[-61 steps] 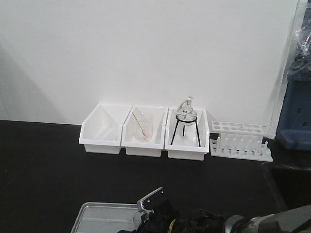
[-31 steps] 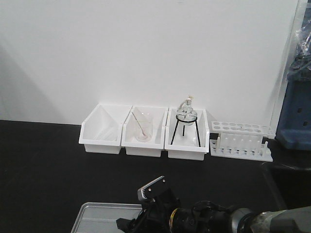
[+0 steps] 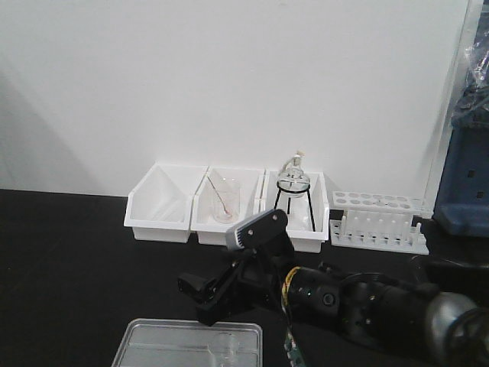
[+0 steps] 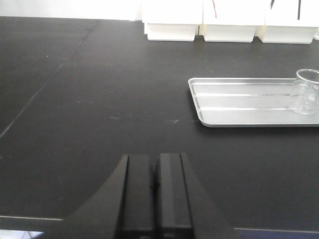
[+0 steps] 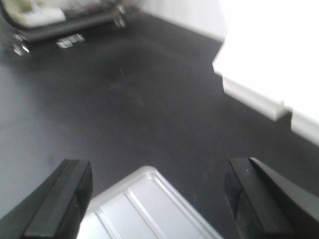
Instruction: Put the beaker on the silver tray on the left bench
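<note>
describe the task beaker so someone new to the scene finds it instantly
On the black bench, in front of the row of white bins by the wall, lies a flat silver tray. The beaker stands upright at one end of it: small, clear, empty, with a flared rim. The other beaker is larger, sits inside the middle bin and holds a rod.

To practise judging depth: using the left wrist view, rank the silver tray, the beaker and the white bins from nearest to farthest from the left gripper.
1. Silver tray: ahead and right of the left gripper, on the black bench.
2. Beaker: standing at the tray's right end.
3. White bins: along the back edge, farthest.
</note>
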